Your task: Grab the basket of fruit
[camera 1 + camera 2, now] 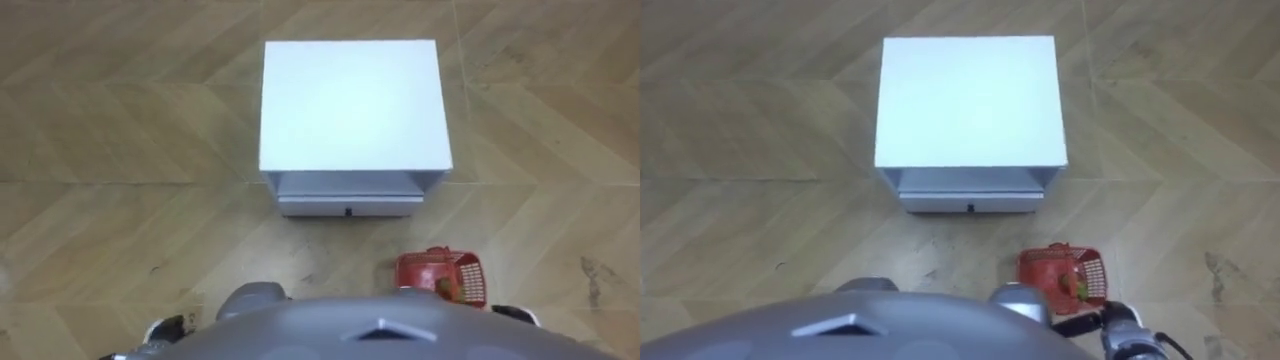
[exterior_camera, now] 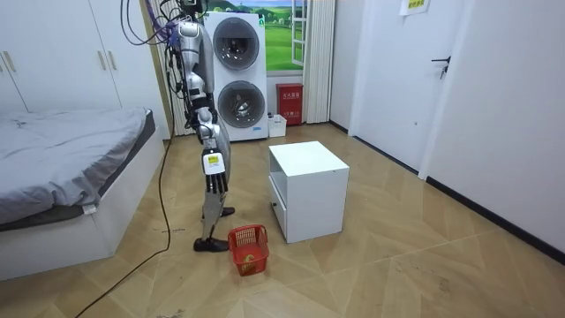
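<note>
Robot stands upright facing a white bedside cabinet (image 1: 350, 105). Its right hand (image 2: 214, 183) hangs beside the thigh and its left hand (image 1: 168, 328) is low, near-left; both hands are open and empty. The red fruit basket (image 1: 442, 275) sits on the wood floor (image 1: 100, 220), near-right by its feet.

A pale herringbone wood floor (image 2: 397, 265) runs through a white-walled room, with a white cabinet (image 2: 309, 190) standing mid-floor, an open niche above its drawer. On the room view's left are a grey-covered bed (image 2: 62, 168) and a white wardrobe (image 2: 53, 53). Stacked laundry machines (image 2: 237, 75), a curtain (image 2: 320, 62) and a red box (image 2: 290, 103) line the far wall, and a white door (image 2: 455, 88) is on the right.
</note>
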Available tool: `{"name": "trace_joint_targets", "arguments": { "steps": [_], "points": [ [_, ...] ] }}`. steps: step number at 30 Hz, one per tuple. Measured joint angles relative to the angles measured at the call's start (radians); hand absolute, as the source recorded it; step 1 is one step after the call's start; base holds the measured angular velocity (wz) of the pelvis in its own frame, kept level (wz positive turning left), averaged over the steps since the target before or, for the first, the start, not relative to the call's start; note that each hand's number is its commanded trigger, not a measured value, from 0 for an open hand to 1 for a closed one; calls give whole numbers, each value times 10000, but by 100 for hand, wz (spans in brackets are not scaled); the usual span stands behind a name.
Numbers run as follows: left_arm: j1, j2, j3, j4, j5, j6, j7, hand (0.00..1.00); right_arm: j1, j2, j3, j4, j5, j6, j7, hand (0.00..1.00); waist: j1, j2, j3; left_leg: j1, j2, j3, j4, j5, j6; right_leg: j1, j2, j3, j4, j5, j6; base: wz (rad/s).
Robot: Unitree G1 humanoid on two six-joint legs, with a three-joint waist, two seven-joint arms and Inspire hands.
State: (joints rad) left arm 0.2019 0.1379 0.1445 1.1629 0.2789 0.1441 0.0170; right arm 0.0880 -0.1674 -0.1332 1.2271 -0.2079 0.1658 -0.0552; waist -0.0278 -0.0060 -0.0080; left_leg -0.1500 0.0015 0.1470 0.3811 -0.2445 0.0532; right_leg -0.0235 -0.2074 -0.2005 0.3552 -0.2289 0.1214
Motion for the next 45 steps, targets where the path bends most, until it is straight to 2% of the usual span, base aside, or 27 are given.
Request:
{"name": "trace_joint_targets", "arguments": {
  "steps": [1, 3, 4, 5, 6, 7, 9, 10, 11, 12, 14, 15, 17, 18, 19, 20, 21, 22, 23, 24, 25, 26, 29, 31, 34, 38, 45],
  "points": [
    [-100, 70, 268, -10, -2, -23, -85, 0, -43, 43, -131, -133, 337, 10, -17, 0, -175, -82, 107, -277, -48, 199, 256, -35, 204, -492, -288, -40, 1747, -346, -224, 62],
    [-264, 346, 411, -56, 15, -129, -113, 0, -3, 91, -275, -164, 935, 43, -190, 0, -81, -544, 42, -633, -460, 372, 616, -150, 513, -640, -742, 337, 5181, -298, -492, 46],
    [-285, 396, 402, -43, -15, -152, -114, 0, -141, 76, -270, -166, 1119, 6, -282, 0, 59, -632, 1, -815, -486, 467, 759, -165, 527, -596, -708, 494, 5593, -181, -578, -19],
    [-379, 439, 392, -16, -23, -150, -104, 0, -493, 17, -263, -171, 1533, -192, -462, 0, 117, -690, -36, -1324, -479, 534, 1148, -207, 584, -388, -625, 547, 5827, 206, -719, -22],
    [-463, 449, 389, -6, -43, -149, -102, 0, -699, -7, -254, -188, 1749, -318, -543, 0, 91, -703, -27, -1606, -458, 558, 1354, -208, 597, -267, -621, 527, 5723, 403, -768, -16],
    [-627, 476, 389, 2, -45, -151, -90, 0, -1135, -14, -223, -322, 2032, -521, -659, 0, 105, -753, -32, -2257, -368, 570, 1783, -203, 628, 12, -632, 463, 5234, 695, -766, -12],
    [-952, 595, 234, -16, -123, -216, 1, 0, -1889, 6, -15, -265, 2416, -726, -713, 0, 82, -727, 14, -3265, -151, 633, 2465, -200, 642, 325, -666, 486, 4358, 783, -582, -9],
    [-1261, 700, 67, 28, -146, -241, 72, 0, -2311, 3, 84, -227, 2510, -817, -748, 0, 121, -760, 34, -3974, -40, 647, 2994, -199, 643, 439, -652, 590, 3848, 453, -379, 0],
    [-1603, 735, -20, 81, -147, -339, 236, 0, -2750, -26, 133, -231, 2636, -806, -867, 0, 215, -723, 74, -4712, 148, 600, 3614, -207, 640, 296, -490, 583, 3713, -522, -80, 0],
    [-1777, 736, -49, 99, -149, -415, 332, 0, -2881, -47, 133, -242, 2766, -812, -974, 0, 252, -717, 79, -5077, 238, 571, 3928, -212, 634, 103, -453, 571, 3768, -959, -44, 14],
    [-2397, 783, -329, 367, -533, -758, 595, 0, -3221, -124, 110, -279, 2807, -750, -1374, 0, 371, -820, 55, -6330, 349, 374, 4873, -213, 618, -704, -343, 592, 4445, -2440, 58, 14],
    [-2489, 809, -381, 454, -605, -833, 628, 0, -3379, -162, 113, -293, 2800, -731, -1452, 0, 414, -864, 72, -6635, 401, 373, 5131, -236, 620, -878, -372, 594, 4749, -2798, 71, 6],
    [-2844, 980, -720, 991, -1057, -948, 757, 0, -3826, -375, 113, -662, 2809, -715, -1783, 0, 365, -1032, 155, -7731, 510, 339, 6373, -573, 772, -1715, -553, 605, 6372, -4085, 198, 13],
    [-2877, 988, -709, 1082, -1157, -975, 822, 0, -3894, -421, 111, -849, 2809, -739, -1891, 0, 359, -1033, 156, -8012, 578, 310, 6710, -704, 829, -1916, -555, 617, 6819, -4323, 189, 14],
    [-2917, 1057, -731, 1286, -1329, -1027, 939, 0, -3980, -472, 108, -1257, 2806, -836, -2100, 0, 321, -1098, 183, -8424, 644, 319, 7340, -893, 886, -2258, -705, 608, 8040, -4569, 214, 39],
    [-2916, 1206, -744, 1464, -1528, -1122, 1099, 0, -4002, -467, -37, -1604, 2805, -926, -2253, 0, 131, -1298, 143, -8718, 790, 597, 7963, -1093, 959, -2235, -965, 586, 9395, -4296, 138, 57],
    [-2882, 1299, -746, 1479, -1616, -1204, 1165, 0, -3994, -475, -136, -1831, 2815, -963, -2313, 0, 37, -1350, 121, -8893, 870, 774, 8242, -1158, 990, -2183, -1110, 585, 9771, -4041, 24, 66],
    [-2876, 1335, -737, 1432, -1695, -1350, 1332, 0, -4071, -569, -378, -2382, 2792, -1147, -2454, 0, -19, -1453, 141, -9273, 1141, 957, 8839, -1215, 1040, -2337, -1312, 444, 10305, -4460, 8, 22],
    [-2790, 1279, -731, 1323, -1701, -1387, 1395, 0, -4189, -638, -503, -2743, 2781, -1408, -2631, 0, 95, -1297, 239, -9594, 1250, 851, 9276, -1266, 962, -2602, -1440, 322, 10877, -4640, -193, -7],
    [-2635, 1263, -745, 1314, -1707, -1384, 1431, 0, -4221, -633, -494, -2856, 2773, -1468, -2709, 0, 141, -1254, 227, -9686, 1206, 766, 9429, -1317, 869, -2720, -1487, 339, 11125, -4650, -208, -28],
    [-2370, 1269, -897, 1328, -1855, -1359, 1553, 0, -4205, -621, -468, -3019, 2771, -1481, -2858, 0, 151, -1243, 220, -9785, 915, 576, 9702, -1479, 754, -2787, -1644, 377, 11606, -4640, -221, -14],
    [-2226, 1289, -1191, 1358, -2057, -1359, 1730, 0, -4204, -641, -476, -3126, 2772, -1481, -3095, 0, 146, -1238, 223, -9886, 792, 563, 10049, -1668, 821, -2815, -1773, 485, 12233, -4565, -167, 6],
    [-2276, 1222, -1621, 1476, -2325, -1508, 2034, 0, -4186, -700, -563, -3360, 2734, -1559, -3569, 0, -208, -1305, 235, -10114, 754, 1009, 11050, -1950, 1131, -2895, -2247, 792, 13856, -4509, -106, 51],
    [-2324, 1091, -1714, 1508, -2336, -1614, 2109, 0, -4188, -701, -577, -3462, 2675, -1595, -3711, 0, -227, -1306, 261, -10205, 730, 1144, 11507, -2098, 1062, -2963, -2446, 1024, 14529, -4510, -107, 15],
    [-2269, 1105, -1894, 1529, -2489, -1822, 2333, 0, -4166, -700, -577, -3572, 2677, -1617, -3847, 0, -244, -1397, 308, -10296, 507, 1156, 12040, -2250, 1185, -2978, -2656, 1298, 15339, -4510, -107, -3],
    [-2088, 1136, -2299, 1575, -2708, -2090, 2536, 0, -4156, -701, -561, -4126, 2654, -1661, -3936, 0, -534, -1558, 334, -10430, 643, 1255, 12637, -2356, 1202, -2956, -2797, 1465, 16335, -4510, -107, 10],
    [-1530, 1112, -3085, 1958, -2884, -2164, 2317, 0, -3863, -699, -145, -4193, 2358, -1670, -3893, 0, -571, -1646, 294, -10357, 774, 999, 13131, -2400, 534, -2891, -2675, 1728, 17144, -4564, -209, -8]
  ]
}}
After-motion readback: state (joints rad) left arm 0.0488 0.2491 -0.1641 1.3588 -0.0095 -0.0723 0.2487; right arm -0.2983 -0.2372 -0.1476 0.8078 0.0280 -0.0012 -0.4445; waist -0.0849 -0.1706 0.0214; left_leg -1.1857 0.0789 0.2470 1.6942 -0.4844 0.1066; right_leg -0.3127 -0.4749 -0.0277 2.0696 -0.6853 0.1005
